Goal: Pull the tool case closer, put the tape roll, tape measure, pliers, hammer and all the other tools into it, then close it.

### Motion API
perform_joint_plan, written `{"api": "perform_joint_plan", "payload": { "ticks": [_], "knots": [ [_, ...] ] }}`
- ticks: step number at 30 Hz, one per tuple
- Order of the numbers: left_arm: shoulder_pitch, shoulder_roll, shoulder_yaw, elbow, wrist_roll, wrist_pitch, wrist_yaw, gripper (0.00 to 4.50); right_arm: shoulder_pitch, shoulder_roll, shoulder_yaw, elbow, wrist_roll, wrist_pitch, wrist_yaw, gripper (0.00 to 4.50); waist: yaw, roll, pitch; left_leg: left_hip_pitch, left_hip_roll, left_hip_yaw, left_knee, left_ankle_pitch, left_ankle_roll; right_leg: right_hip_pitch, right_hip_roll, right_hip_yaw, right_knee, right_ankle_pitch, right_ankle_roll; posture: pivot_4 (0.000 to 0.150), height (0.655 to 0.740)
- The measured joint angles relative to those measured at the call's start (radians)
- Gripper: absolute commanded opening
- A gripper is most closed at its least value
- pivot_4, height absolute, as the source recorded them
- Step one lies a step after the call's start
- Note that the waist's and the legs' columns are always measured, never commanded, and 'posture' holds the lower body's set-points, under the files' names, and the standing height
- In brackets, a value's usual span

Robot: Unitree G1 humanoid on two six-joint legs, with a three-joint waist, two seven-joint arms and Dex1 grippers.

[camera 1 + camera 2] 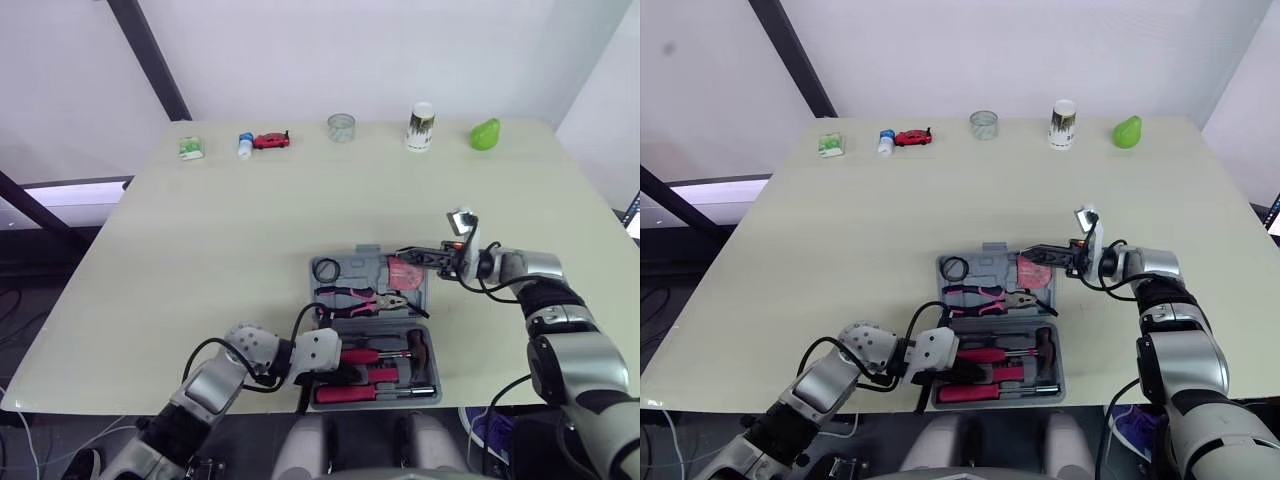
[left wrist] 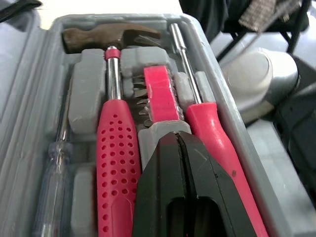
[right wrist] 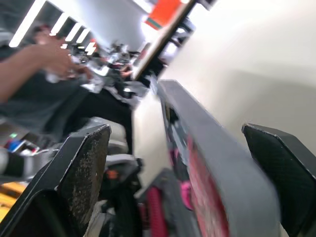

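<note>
Tool case (image 1: 358, 268) packed, right tool (image 3: 175, 129) open astride its 2 o'clock rim, likely to swing it shut, left tool (image 2: 175, 140) closed at 8 o'clock.

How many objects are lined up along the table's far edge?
6, left to right: green-white box, blue-white bottle, red toy car, clear cup, white canister, green pear. None looks hidden.

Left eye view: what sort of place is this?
Probably a robotics lab or test room: a plain table before a bare white wall, unrelated props like a red toy car and a green pear along its far edge, and a person nearby in the right wrist view.
</note>
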Motion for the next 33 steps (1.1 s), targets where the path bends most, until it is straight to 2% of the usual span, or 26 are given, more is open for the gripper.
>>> {"api": "perform_joint_plan", "payload": {
  "ticks": [3, 4, 7, 11, 13, 16, 19, 21, 22, 24, 28, 31, 32, 33],
  "knots": [
    [0.050, 0.018, 0.052, -0.032, -0.050, 0.045, 0.020, 0.00, 0.087, -0.050, 0.028, -0.194, 0.074, 0.093, 0.018, 4.48, 0.000, 0.000, 0.000, -0.005, 0.000, -0.003, 0.000, 0.000, 0.000, -0.004, -0.005, 0.000, 0.000, 0.000, 0.000, 0.150, 0.7400],
    [0.091, 0.053, 0.094, -0.063, -0.078, 0.071, 0.024, 0.00, 0.146, -0.079, 0.044, -0.304, 0.119, 0.145, 0.026, 4.48, 0.000, 0.000, 0.000, -0.008, 0.000, -0.004, 0.000, 0.000, 0.000, -0.006, -0.006, -0.001, -0.001, 0.000, 0.000, 0.150, 0.7400],
    [0.149, 0.098, 0.151, -0.113, -0.120, 0.093, 0.021, 0.00, 0.213, -0.105, 0.052, -0.427, 0.162, 0.186, 0.031, 4.48, 0.000, 0.000, 0.000, -0.013, 0.000, -0.004, 0.000, 0.000, 0.000, -0.010, -0.007, -0.001, -0.001, 0.000, 0.000, 0.150, 0.7400],
    [0.282, 0.166, 0.270, -0.232, -0.244, 0.145, 0.003, 0.00, 0.316, -0.142, 0.064, -0.595, 0.213, 0.251, 0.008, 4.48, 0.000, 0.000, 0.002, -0.013, 0.000, -0.004, 0.000, 0.000, 0.000, -0.010, -0.010, -0.001, -0.002, 0.000, 0.000, 0.150, 0.7400],
    [0.422, 0.239, 0.401, -0.303, -0.345, 0.177, -0.048, 0.00, 0.389, -0.181, 0.061, -0.715, 0.254, 0.272, -0.012, 4.48, -0.002, -0.001, 0.003, -0.013, 0.000, -0.004, -0.001, 0.000, 0.000, -0.011, -0.010, -0.001, -0.002, 0.000, -0.001, 0.150, 0.7400],
    [0.571, 0.310, 0.592, -0.293, -0.430, 0.221, -0.108, 0.00, 0.505, -0.266, 0.029, -0.831, 0.281, 0.273, -0.029, 4.48, 0.003, 0.001, 0.004, -0.013, 0.000, -0.005, -0.003, 0.000, 0.000, -0.011, -0.012, -0.004, -0.003, -0.001, -0.003, 0.150, 0.7400],
    [0.571, 0.313, 0.743, -0.180, -0.461, 0.240, -0.105, 0.00, 0.663, -0.315, -0.031, -0.967, 0.283, 0.210, -0.091, 4.48, 0.019, 0.003, 0.005, -0.013, -0.001, -0.006, -0.003, 0.000, -0.001, -0.011, -0.013, -0.005, -0.003, -0.003, -0.005, 0.150, 0.7400],
    [0.546, 0.312, 0.786, -0.120, -0.470, 0.262, -0.085, 0.00, 0.710, -0.309, -0.068, -1.002, 0.276, 0.168, -0.140, 4.48, 0.020, 0.003, 0.005, -0.013, -0.001, -0.005, -0.002, 0.000, 0.000, -0.010, -0.011, -0.005, -0.003, -0.003, -0.005, 0.150, 0.7400],
    [0.503, 0.305, 0.813, -0.077, -0.485, 0.294, -0.061, 0.00, 0.766, -0.289, -0.118, -1.041, 0.232, 0.062, -0.217, 4.48, 0.021, 0.002, 0.005, -0.013, -0.001, -0.005, -0.002, 0.000, 0.000, -0.010, -0.010, -0.005, -0.003, -0.002, -0.004, 0.150, 0.7400],
    [0.473, 0.296, 0.826, -0.062, -0.497, 0.314, -0.041, 0.00, 0.797, -0.284, -0.145, -1.062, 0.198, -0.013, -0.268, 4.48, 0.023, 0.001, 0.005, -0.013, -0.001, -0.003, -0.001, 0.000, 0.000, -0.010, -0.005, -0.006, -0.003, -0.001, -0.002, 0.150, 0.7400],
    [0.419, 0.257, 0.833, -0.066, -0.531, 0.357, 0.010, 1.09, 0.874, -0.260, -0.215, -1.097, 0.113, -0.214, -0.380, 4.50, 0.023, -0.002, 0.005, -0.012, -0.001, -0.002, -0.001, 0.000, 0.000, -0.010, -0.003, -0.005, -0.003, -0.001, -0.001, 0.150, 0.7400],
    [0.383, 0.235, 0.829, -0.071, -0.517, 0.356, 0.061, 2.38, 0.926, -0.243, -0.269, -1.090, 0.107, -0.273, -0.427, 4.50, 0.026, -0.003, 0.005, -0.012, -0.001, -0.002, -0.001, 0.000, 0.000, -0.010, -0.002, -0.005, -0.002, -0.001, -0.001, 0.150, 0.7400],
    [0.370, 0.223, 0.827, -0.075, -0.503, 0.346, 0.084, 2.58, 0.942, -0.233, -0.292, -1.081, 0.107, -0.295, -0.436, 4.50, 0.028, -0.003, 0.005, -0.012, -0.001, -0.002, -0.001, 0.000, 0.000, -0.009, -0.002, -0.005, -0.002, -0.001, -0.001, 0.150, 0.7400],
    [0.342, 0.205, 0.810, -0.075, -0.446, 0.308, 0.146, 3.29, 0.974, -0.217, -0.343, -1.054, 0.106, -0.361, -0.453, 4.50, 0.029, -0.003, 0.005, -0.012, -0.001, -0.002, -0.001, 0.000, 0.000, -0.009, -0.001, -0.005, -0.002, -0.001, -0.001, 0.150, 0.7400]
  ]
}}
